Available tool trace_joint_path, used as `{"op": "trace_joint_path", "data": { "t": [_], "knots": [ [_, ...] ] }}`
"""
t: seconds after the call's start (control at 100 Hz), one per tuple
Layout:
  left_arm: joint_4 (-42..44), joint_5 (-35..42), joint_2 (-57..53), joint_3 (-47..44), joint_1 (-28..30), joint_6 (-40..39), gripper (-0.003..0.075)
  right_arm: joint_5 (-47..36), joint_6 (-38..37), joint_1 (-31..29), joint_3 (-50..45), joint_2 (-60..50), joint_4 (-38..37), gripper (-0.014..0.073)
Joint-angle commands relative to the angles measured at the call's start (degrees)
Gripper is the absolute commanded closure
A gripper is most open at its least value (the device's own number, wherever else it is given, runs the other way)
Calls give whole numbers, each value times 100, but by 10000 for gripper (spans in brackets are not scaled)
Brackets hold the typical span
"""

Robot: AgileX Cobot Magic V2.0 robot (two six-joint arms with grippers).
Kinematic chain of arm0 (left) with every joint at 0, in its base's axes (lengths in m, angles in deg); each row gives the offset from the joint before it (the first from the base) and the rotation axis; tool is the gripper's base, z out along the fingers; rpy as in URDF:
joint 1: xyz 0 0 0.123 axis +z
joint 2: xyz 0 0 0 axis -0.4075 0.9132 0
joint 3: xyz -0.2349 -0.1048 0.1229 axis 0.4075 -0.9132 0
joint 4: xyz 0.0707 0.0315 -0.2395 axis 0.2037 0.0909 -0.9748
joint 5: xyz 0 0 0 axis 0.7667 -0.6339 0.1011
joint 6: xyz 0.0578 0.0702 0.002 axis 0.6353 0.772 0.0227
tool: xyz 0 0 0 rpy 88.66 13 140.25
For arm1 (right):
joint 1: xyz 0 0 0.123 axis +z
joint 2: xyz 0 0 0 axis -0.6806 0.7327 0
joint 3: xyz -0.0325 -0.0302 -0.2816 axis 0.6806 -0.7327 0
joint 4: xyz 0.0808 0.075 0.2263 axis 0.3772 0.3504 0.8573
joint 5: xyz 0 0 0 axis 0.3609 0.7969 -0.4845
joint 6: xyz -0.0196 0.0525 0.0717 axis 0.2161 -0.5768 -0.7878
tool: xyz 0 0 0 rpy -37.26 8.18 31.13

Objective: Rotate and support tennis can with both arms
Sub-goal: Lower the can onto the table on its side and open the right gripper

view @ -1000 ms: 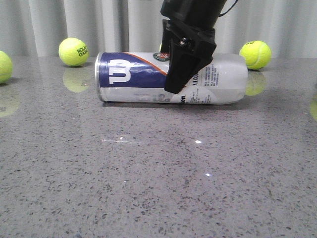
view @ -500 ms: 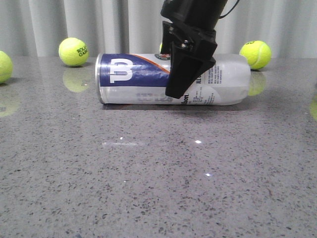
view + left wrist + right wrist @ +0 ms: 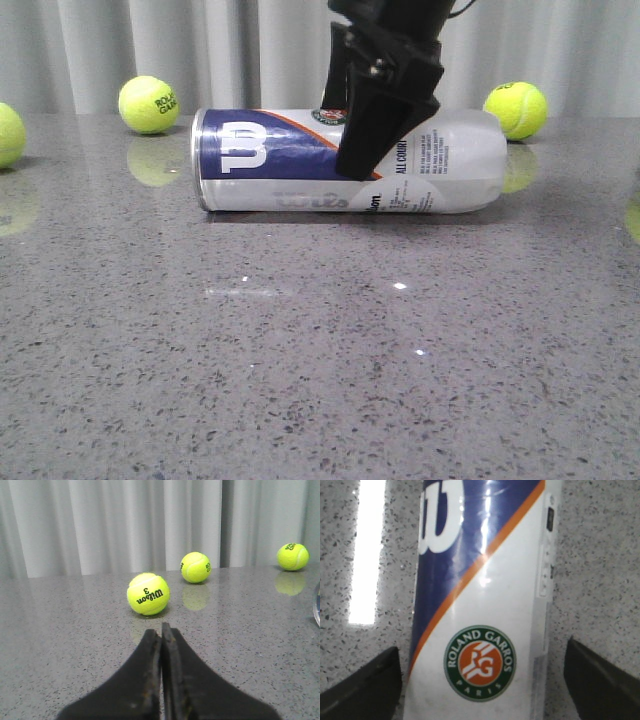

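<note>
The tennis can point(image 3: 300, 160) lies on its side on the grey table, silver rim to the left, clear base to the right, navy "W" panel facing the front. My right gripper point(image 3: 362, 150) is open and straddles the can's middle from above. In the right wrist view the can point(image 3: 480, 605) fills the space between the two fingers, with a gap of bare table on each side, and the gripper point(image 3: 480, 685) is over the Roland Garros logo. My left gripper point(image 3: 161, 630) is shut and empty, well above the table. The can's rim point(image 3: 317, 605) shows at the edge of that view.
Tennis balls lie at the back left point(image 3: 148, 104), back right point(image 3: 516, 109) and far left edge point(image 3: 8, 133). The left wrist view shows three balls ahead, the nearest point(image 3: 148, 593) just beyond the fingertips. A curtain hangs behind the table.
The can has hardly moved. My right gripper has risen slightly.
</note>
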Motion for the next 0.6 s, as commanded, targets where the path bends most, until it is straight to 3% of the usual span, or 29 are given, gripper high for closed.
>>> {"op": "trace_joint_path", "data": {
  "t": [0.0, 0.59],
  "knots": [
    [-9, 467, -222, -275, 24, -56, 741, -77, -13, -9, 184, -353, 147, -53],
    [-9, 467, -222, -275, 24, -56, 741, 34, -193, -9, 184, -487, 147, -53]
  ]
}}
